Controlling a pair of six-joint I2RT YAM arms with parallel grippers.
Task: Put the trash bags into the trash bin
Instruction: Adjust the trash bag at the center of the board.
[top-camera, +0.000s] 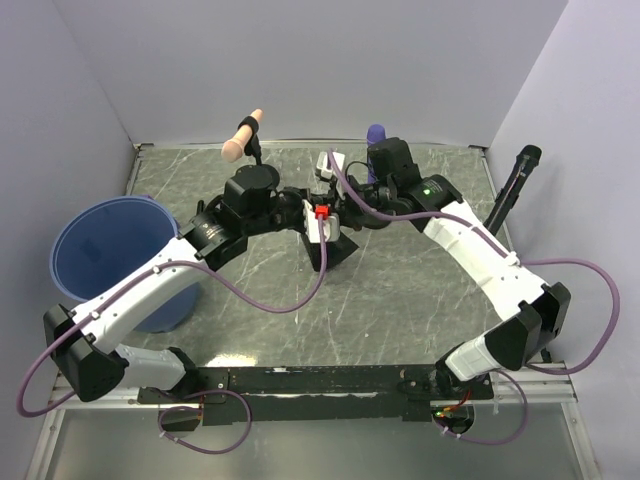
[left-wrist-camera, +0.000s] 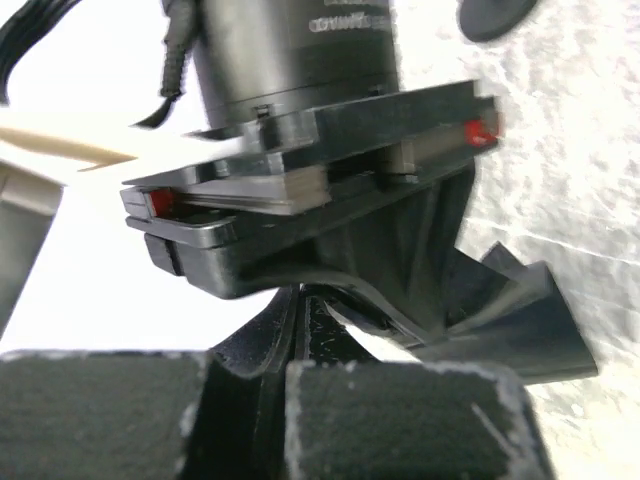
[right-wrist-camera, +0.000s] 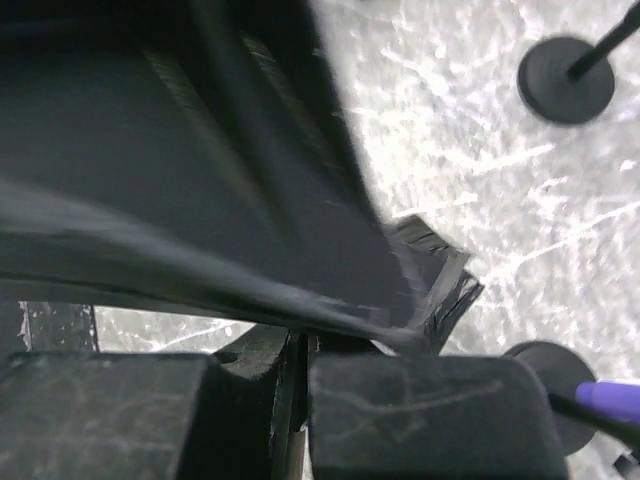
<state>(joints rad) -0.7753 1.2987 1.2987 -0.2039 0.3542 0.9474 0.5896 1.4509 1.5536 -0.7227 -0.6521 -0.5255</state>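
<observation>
Two robot arms are seen meeting over the middle of a grey marbled table (top-camera: 420, 290), where a black trash bag (top-camera: 332, 252) is held between them, clear of the trash bin (top-camera: 105, 250). The left gripper (left-wrist-camera: 285, 385) is pressed together, with a thin fold of the black film pinched between its pads. The right gripper (right-wrist-camera: 300, 375) is likewise closed, and the dark sheet is drawn down into the narrow slit between its fingers. A folded, pleated end of the bag is seen hanging below the two grippers, well above the tabletop. The blue, round bin is placed at the left edge of the table, beside the left arm's white forearm and well apart from the bag; its mouth is turned upward and only its blue inside is shown. Along the far edge, a peach-coloured handle (top-camera: 243, 135) is propped on a black stand, and a purple object (top-camera: 377, 133) is partly hidden behind the right wrist. A black cylinder (top-camera: 515, 185) is tilted near the right wall.
</observation>
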